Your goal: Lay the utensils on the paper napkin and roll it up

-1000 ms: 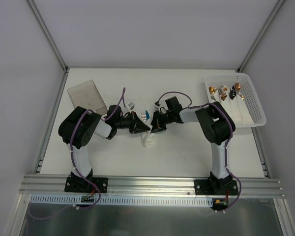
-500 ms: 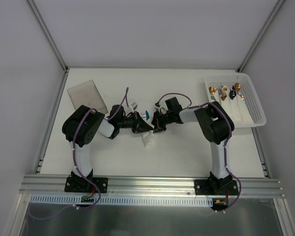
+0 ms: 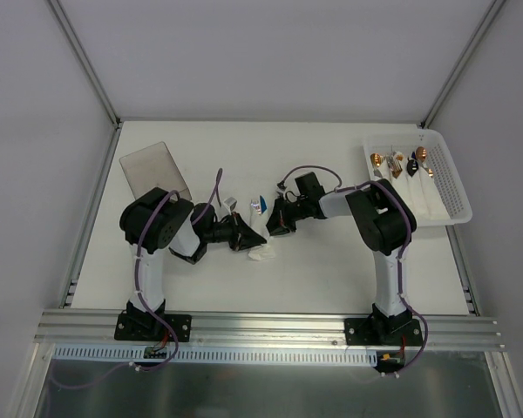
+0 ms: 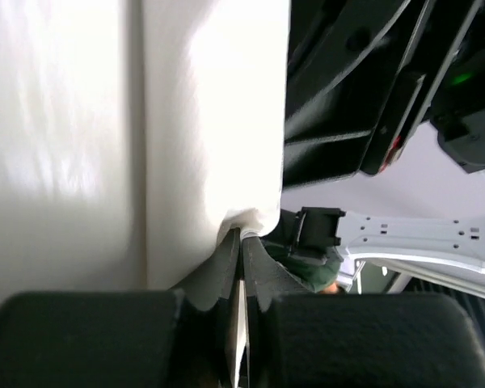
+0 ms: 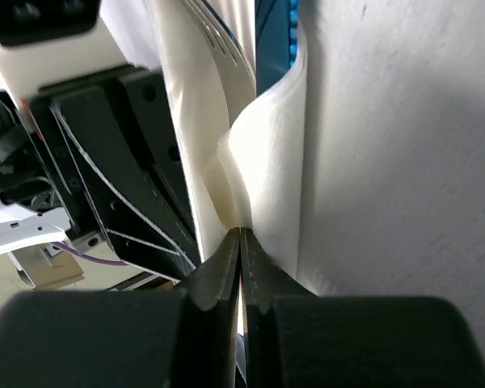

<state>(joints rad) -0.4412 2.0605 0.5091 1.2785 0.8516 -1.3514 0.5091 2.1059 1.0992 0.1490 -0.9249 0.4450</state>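
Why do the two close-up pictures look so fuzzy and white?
Left wrist view: the paper napkin is right by the lens, bright and washed out, and the left fingers at the bottom are blurry. Right wrist view: the right fingers are blurry too, but the napkin's folds show shadows. Top view: sharp and evenly lit.

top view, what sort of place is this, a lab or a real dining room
Likely a robot lab bench: a left arm and right arm bolted to an aluminium rail, a white table inside plain panel walls.
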